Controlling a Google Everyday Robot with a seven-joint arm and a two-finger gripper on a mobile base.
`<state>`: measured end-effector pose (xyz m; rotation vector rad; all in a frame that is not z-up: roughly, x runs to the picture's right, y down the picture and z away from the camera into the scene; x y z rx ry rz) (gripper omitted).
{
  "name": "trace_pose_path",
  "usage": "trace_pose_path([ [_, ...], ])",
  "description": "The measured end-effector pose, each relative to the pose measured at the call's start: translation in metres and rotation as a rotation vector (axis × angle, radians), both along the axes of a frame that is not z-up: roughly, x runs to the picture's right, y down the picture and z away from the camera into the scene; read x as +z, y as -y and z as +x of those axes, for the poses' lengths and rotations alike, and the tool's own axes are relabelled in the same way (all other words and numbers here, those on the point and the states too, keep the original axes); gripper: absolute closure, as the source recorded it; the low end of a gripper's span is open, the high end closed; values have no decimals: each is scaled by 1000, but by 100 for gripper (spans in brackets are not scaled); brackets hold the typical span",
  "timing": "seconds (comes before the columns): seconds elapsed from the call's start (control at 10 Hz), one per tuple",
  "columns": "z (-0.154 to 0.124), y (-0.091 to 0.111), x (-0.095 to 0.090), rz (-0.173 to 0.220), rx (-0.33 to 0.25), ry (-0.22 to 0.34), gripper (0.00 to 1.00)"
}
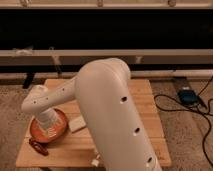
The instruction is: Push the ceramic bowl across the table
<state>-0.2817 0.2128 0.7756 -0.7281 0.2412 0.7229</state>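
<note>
The ceramic bowl point(36, 131), shallow and orange with a paler rim, sits near the front left corner of the table point(145, 95), a small one with a light planked wooden top. My white arm reaches over the table from the front and bends to the left. My gripper point(47, 124) points down into the bowl and hides its middle. The arm covers much of the table's centre.
A small red object point(37, 146) lies at the table's front left edge, just in front of the bowl. A small pale block point(76, 124) lies right of the bowl. A blue device point(186, 96) with black cables is on the carpet to the right. A dark window wall is behind.
</note>
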Motion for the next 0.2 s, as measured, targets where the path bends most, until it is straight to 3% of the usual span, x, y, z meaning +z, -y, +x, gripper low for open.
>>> trace_pose_path([
  [0.2,3,28,-4,15,66,31,35],
])
